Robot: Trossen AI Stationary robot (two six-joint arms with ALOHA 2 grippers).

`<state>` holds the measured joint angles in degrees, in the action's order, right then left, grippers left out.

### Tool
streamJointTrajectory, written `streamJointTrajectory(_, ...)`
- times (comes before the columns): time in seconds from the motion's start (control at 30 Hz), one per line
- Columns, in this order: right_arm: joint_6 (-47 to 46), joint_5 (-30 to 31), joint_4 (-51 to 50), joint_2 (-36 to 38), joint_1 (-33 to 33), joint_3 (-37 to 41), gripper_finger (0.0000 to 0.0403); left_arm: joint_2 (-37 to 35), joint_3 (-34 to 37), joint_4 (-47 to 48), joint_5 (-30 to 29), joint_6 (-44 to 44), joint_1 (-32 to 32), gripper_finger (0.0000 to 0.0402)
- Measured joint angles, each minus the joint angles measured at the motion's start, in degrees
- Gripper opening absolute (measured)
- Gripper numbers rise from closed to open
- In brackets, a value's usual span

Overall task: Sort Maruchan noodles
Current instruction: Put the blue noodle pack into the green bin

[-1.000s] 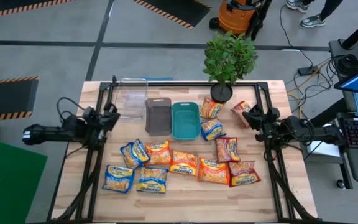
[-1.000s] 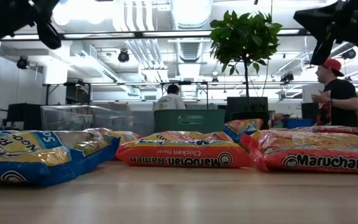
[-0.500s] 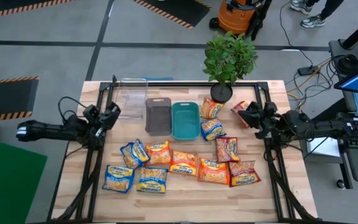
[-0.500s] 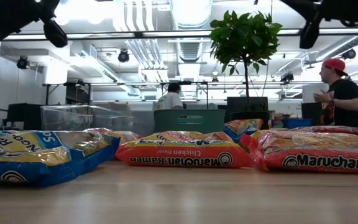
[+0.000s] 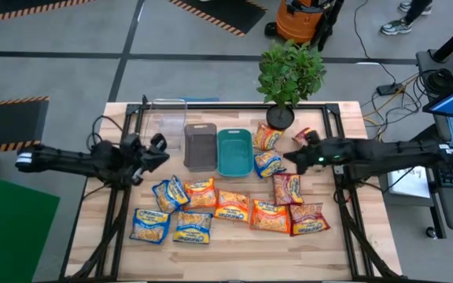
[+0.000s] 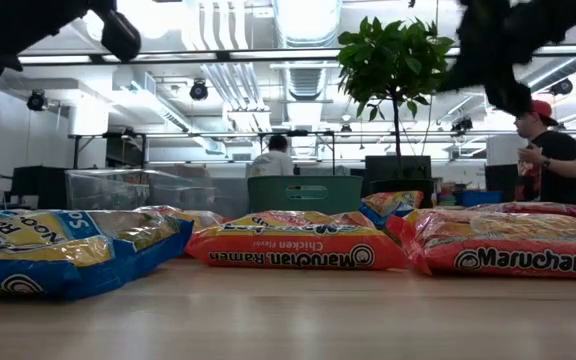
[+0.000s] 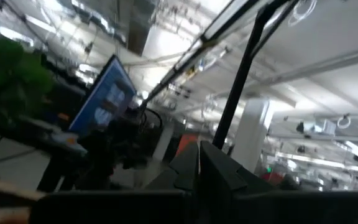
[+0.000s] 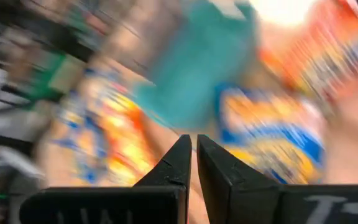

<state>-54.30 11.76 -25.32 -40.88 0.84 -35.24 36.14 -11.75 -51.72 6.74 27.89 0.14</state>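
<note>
The noodle packs [image 5: 226, 206] lie spread over the middle and lower part of the worktop [image 5: 344, 244]. They look light, crinkly and slippery, so I should pinch one by an edge. My right claw [image 5: 292, 160] reaches in from the right, shut and empty. My left claw [image 5: 162, 152] hangs at the left, shut and empty too.

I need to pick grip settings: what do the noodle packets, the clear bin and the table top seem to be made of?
Noodle packets: thin glossy plastic film, crinkled and printed. Clear bin: apparently rigid see-through plastic; the table shows through it. Table top: pale, matte wood planks with visible grain.
</note>
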Motion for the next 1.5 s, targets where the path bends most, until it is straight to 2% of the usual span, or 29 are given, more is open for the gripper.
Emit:
streamJointTrajectory(0.2, -10.5, -2.1, -12.4, -4.8, 0.0, 0.9, 0.0018, 2.4, -4.7, 19.7, -0.1, -5.5, 0.0, 0.0000)
streamJointTrajectory(0.33, -13.5, -2.3, -13.4, -7.5, -0.1, 1.9, 0.0018, 5.2, -8.5, 30.5, -1.6, -9.4, 0.1, 0.0000)
streamJointTrajectory(0.43, -15.1, -2.3, -12.8, -9.4, -1.1, 1.9, 0.0018, 8.0, -12.1, 34.8, -5.5, -10.6, 0.1, 0.0000)
streamJointTrajectory(0.53, -14.9, -2.8, -11.9, -10.8, -2.9, 1.9, 0.0018, 10.9, -16.6, 37.1, -10.3, -15.8, 0.1, 0.0000)
streamJointTrajectory(0.73, -14.7, -3.3, -11.4, -13.0, -5.1, 0.8, 0.0024, 15.6, -21.7, 39.4, -12.0, -23.8, 0.1, 0.0000)
streamJointTrajectory(0.93, -13.8, -5.8, -10.0, -14.5, -7.4, -1.0, 0.0090, 17.3, -21.9, 39.6, -13.3, -25.8, 0.1, 0.0000)
streamJointTrajectory(1.1, -8.5, -5.9, -5.1, -15.5, -9.4, -1.2, 0.0161, 16.1, -21.8, 39.4, -21.4, -26.7, 0.1, 0.0000)
streamJointTrajectory(1.2, -6.3, -5.6, -3.9, -17.0, -10.4, -1.0, 0.0193, 15.4, -21.4, 39.4, -22.9, -27.5, 0.1, 0.0000)
streamJointTrajectory(1.4, -2.2, -5.5, 5.2, -22.3, -11.4, 0.8, 0.0228, 15.2, -20.9, 39.3, -22.9, -28.0, 0.1, 0.0000)
streamJointTrajectory(1.5, -0.5, -4.3, 6.4, -24.9, -12.7, 1.1, 0.0235, 15.2, -20.7, 39.5, -22.9, -28.0, 0.1, 0.0000)
